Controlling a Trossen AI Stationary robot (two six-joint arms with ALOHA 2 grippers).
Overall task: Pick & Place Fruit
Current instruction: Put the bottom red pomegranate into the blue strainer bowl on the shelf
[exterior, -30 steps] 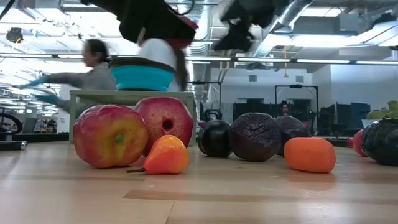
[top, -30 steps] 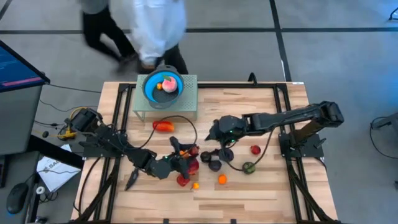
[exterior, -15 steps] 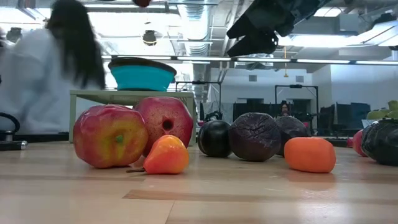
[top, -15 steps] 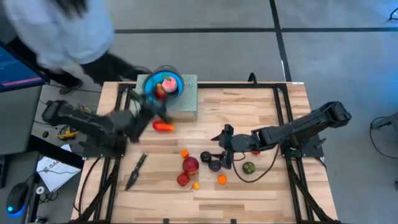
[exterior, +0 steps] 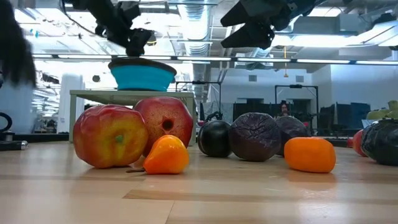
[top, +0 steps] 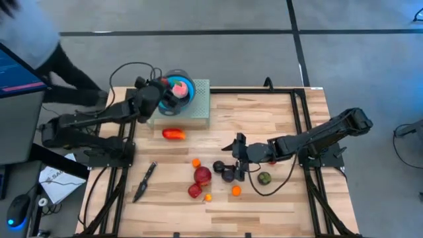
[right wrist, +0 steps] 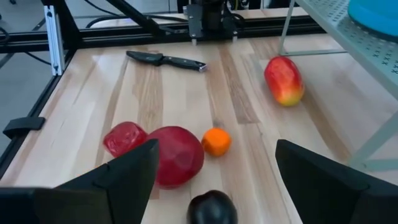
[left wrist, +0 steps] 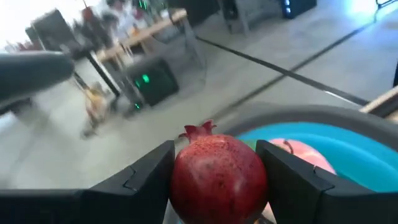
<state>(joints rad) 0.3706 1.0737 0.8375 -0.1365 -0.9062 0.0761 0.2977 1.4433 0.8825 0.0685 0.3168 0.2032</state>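
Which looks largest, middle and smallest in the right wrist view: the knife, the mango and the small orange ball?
1. The knife spans the most, though it lies farthest from the camera.
2. The mango.
3. The small orange ball, clearly smallest despite lying nearest.

This is a robotics lab or workshop hall, not a home. The butcher-block table (top: 264, 112) stands on a grey floor marked with dark lines, framed by black metal rails (top: 301, 139) that carry the two arms. A monitor (top: 20, 66) glows beyond the table's left edge, with cables (top: 69, 135) and papers (top: 56, 182) on the floor beside it. Across the tabletop the room opens wide: exposed ceiling ducts (exterior: 199, 25), long strip lights (exterior: 336, 61), and rows of dark workstations (exterior: 298, 112). Past the far edge, more desks with equipment (left wrist: 143, 81) stand on bare concrete.
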